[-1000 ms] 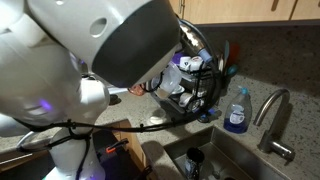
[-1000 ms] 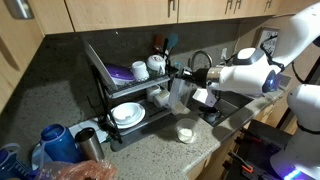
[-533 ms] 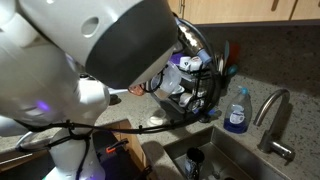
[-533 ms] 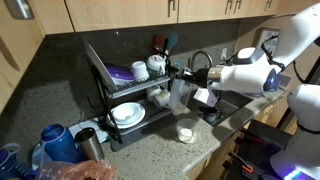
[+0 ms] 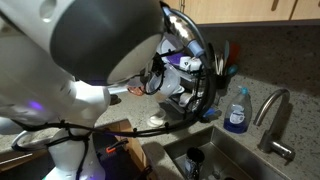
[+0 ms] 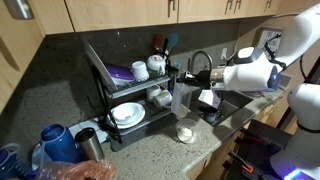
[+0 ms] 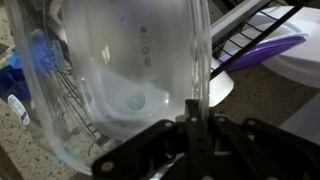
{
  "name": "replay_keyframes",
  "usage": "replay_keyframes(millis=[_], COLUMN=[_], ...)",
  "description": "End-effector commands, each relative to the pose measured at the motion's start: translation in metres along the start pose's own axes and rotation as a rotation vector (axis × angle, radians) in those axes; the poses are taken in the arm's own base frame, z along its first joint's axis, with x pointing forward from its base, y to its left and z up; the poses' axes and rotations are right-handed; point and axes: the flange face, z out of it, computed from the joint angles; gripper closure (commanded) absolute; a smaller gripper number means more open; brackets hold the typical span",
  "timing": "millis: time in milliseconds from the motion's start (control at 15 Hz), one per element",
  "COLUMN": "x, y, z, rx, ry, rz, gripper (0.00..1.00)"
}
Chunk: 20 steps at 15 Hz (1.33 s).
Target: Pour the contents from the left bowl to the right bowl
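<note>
Arm (image 5: 90, 40) shifted; wrist-only: glass bowl (image 7: 130, 60) rim-grip

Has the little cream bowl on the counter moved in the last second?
No. The cream bowl stays in the same spot in front of the rack, below the glass bowl in the claw.

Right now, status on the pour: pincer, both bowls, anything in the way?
Pincer shut on glass bowl rim. Bowl tipped on edge above cream bowl on counter. Dish rack close beside.
</note>
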Motion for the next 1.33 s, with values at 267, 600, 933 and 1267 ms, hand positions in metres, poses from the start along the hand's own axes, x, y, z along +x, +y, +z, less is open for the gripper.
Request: replay_keyframes(millis=[267,600,933,1267], x=[-0.0033,-0.0039,-0.0045,-0.009], y=[0.0084,0.0086,0.0075,0.0118], z=[-0.0066,-0.0099,-0.0082,-0.0037], rx=[0.009,0.026,0.025,0.0], ry=[-0.065,-0.09,-0.084,-0.083], rz=[-0.055,-0.06,-0.045,-0.052], gripper=[0.99,0.99,0.99,0.99])
